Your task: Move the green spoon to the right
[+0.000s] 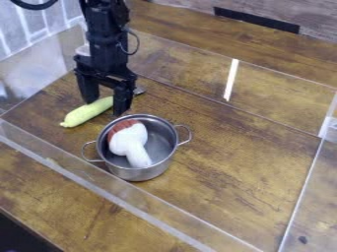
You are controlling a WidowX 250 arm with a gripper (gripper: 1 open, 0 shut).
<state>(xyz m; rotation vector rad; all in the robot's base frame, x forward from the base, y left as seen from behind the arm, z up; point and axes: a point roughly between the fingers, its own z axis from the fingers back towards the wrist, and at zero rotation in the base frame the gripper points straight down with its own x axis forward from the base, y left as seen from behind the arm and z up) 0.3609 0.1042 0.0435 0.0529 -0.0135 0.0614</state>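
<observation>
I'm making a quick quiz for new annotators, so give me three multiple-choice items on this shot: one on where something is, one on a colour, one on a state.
1. Where does the green spoon lie?
A. inside the pot
B. on the table left of the pot
C. behind the gripper

2. What colours is the item in the steel pot?
A. white and red
B. blue and black
C. all green

3. How does the gripper stand?
A. shut on the spoon
B. open, pointing down
C. out of view

Answers:
1 B, it rests on the wood left of the pot.
2 A, a white body with a red end shows inside.
3 B, its fingers hang apart above the spoon's end.
</observation>
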